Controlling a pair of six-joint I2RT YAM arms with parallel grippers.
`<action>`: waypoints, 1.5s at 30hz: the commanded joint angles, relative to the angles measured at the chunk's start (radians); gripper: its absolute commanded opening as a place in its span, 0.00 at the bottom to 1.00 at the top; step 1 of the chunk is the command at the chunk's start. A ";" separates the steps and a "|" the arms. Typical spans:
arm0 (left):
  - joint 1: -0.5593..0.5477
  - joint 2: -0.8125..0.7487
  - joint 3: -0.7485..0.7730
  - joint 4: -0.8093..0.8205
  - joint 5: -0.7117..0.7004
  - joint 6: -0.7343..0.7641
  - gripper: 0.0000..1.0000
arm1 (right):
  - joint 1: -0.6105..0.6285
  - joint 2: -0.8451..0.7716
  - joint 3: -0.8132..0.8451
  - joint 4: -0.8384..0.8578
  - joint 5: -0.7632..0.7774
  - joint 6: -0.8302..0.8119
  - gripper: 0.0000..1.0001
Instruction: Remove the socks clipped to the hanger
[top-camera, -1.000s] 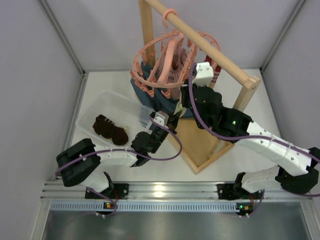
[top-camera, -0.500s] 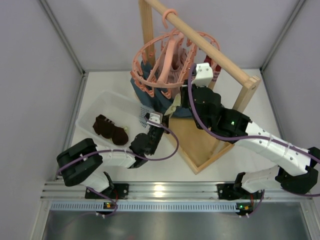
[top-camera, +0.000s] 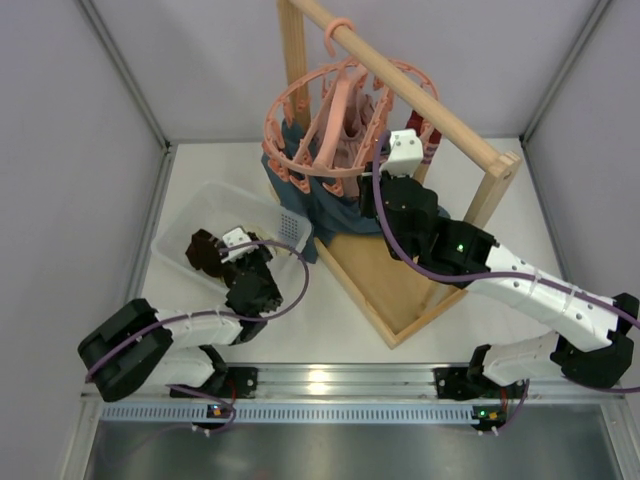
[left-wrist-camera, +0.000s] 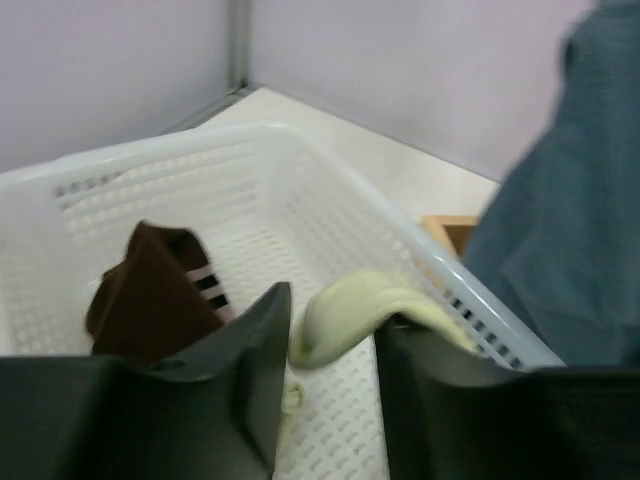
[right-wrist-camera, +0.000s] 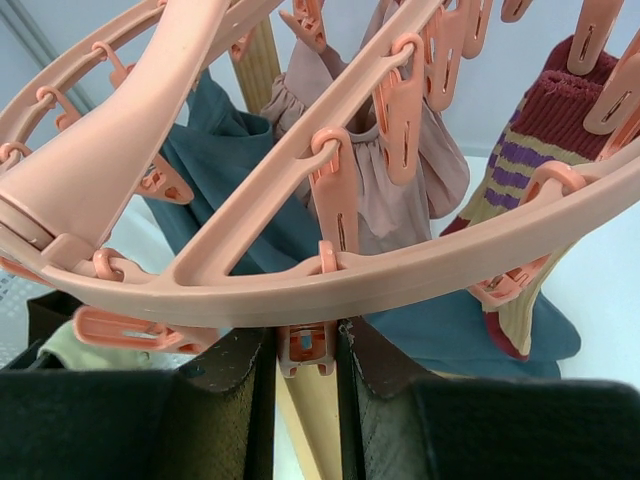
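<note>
The salmon-pink round hanger (top-camera: 300, 130) hangs by its hook from the wooden rod. My right gripper (top-camera: 372, 190) is under its ring (right-wrist-camera: 400, 270), and its jaws (right-wrist-camera: 305, 345) are shut on a small clip peg (right-wrist-camera: 303, 350). A dark red striped sock (right-wrist-camera: 530, 170) hangs clipped at the right and also shows in the top view (top-camera: 425, 135). My left gripper (top-camera: 235, 252) is over the white basket (top-camera: 200, 205). Between its fingertips (left-wrist-camera: 332, 310) is the pale cream sock (left-wrist-camera: 350, 295), draped over the right finger. A dark brown sock (left-wrist-camera: 150, 295) lies in the basket.
A large blue-grey cloth (top-camera: 335, 205) and a dusty-pink garment (right-wrist-camera: 400, 200) hang from the hanger. The wooden rack's base (top-camera: 390, 280) lies between the arms, and its rod (top-camera: 420, 95) is above. Grey walls enclose the table on three sides.
My left gripper pulled the cream sock off the hanger and swung left to the basket. My right gripper stayed on the hanger's peg.
</note>
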 joint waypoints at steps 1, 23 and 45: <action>0.035 0.040 0.046 0.252 -0.227 0.067 0.47 | 0.004 -0.001 0.004 0.029 -0.011 0.016 0.00; -0.132 0.030 0.074 0.239 0.485 -0.100 0.85 | 0.003 0.052 0.060 -0.035 -0.081 0.042 0.00; -0.133 0.153 0.122 0.175 0.504 -0.281 0.78 | 0.004 0.161 0.168 -0.145 -0.328 0.009 0.48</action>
